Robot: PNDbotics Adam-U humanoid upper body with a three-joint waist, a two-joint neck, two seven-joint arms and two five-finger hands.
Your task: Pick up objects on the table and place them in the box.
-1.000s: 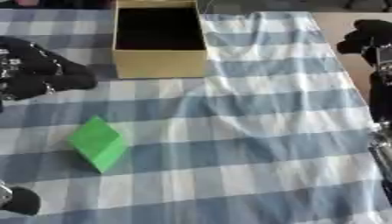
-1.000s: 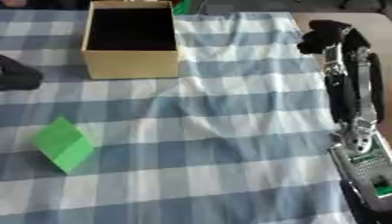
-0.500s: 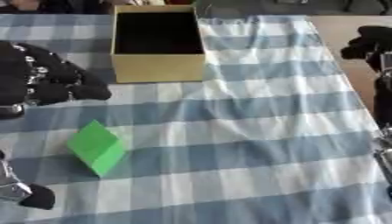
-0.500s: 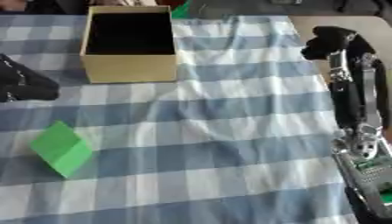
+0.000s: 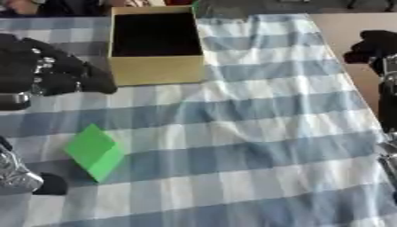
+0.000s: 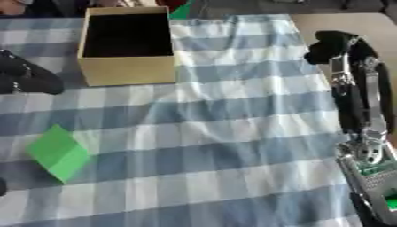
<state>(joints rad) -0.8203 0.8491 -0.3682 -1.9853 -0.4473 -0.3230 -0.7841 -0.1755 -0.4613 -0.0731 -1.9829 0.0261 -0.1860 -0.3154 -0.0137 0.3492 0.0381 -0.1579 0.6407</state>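
A green block (image 5: 95, 152) lies tilted on the checked cloth at the front left. The open tan cardboard box (image 5: 159, 73) stands at the back, left of centre, and its dark inside looks empty. My left hand (image 5: 46, 66) hovers at the left edge, behind the block and beside the box's front left corner. Its black fingers are relaxed, point right and hold nothing. At the table's right edge my right hand (image 6: 333, 44) is held up, fingers drooping and empty.
A blue-and-white checked cloth (image 5: 256, 133) covers the table, with a crease running down its middle. Bare tan tabletop (image 5: 349, 22) shows at the back right. My right forearm (image 6: 364, 111) runs along the right edge. My left hand's silver-jointed thumb sits at the lower left.
My left hand has moved a little to the right, further over the cloth towards the box's corner. The block, the box and the right hand have hardly shifted.
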